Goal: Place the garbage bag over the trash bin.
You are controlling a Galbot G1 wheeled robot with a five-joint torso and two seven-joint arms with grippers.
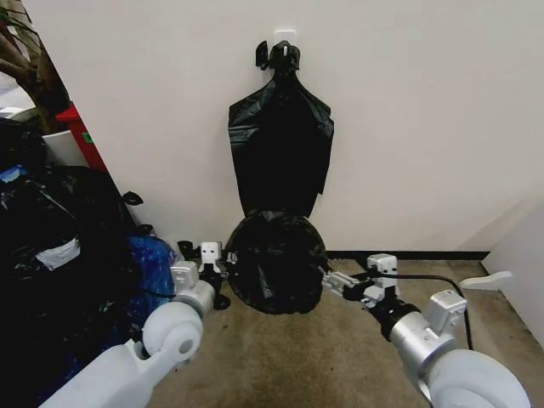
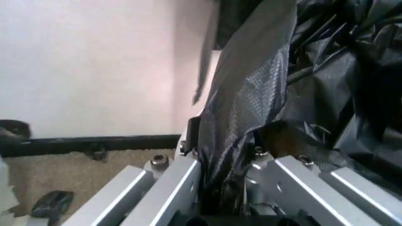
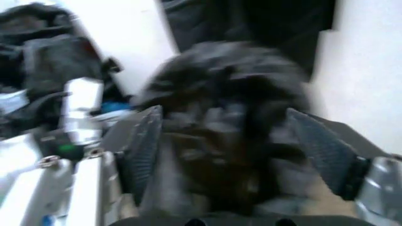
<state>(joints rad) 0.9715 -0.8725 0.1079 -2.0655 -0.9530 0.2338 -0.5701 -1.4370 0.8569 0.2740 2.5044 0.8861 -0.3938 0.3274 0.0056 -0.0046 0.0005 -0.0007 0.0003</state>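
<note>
A: Status of our grippers?

B: Our left gripper (image 1: 228, 257) pinches a fold of the garbage bag (image 1: 276, 262) at its left edge. Our right gripper (image 1: 326, 281) sits at the bag's right edge, fingers (image 3: 143, 141) spread.

A: Bag location?

B: On the carpet (image 1: 297, 357) between both grippers, against the wall (image 1: 408, 110). Above it, a bunch of black bags (image 1: 280, 144) hangs from a hook (image 1: 283, 53).
</note>
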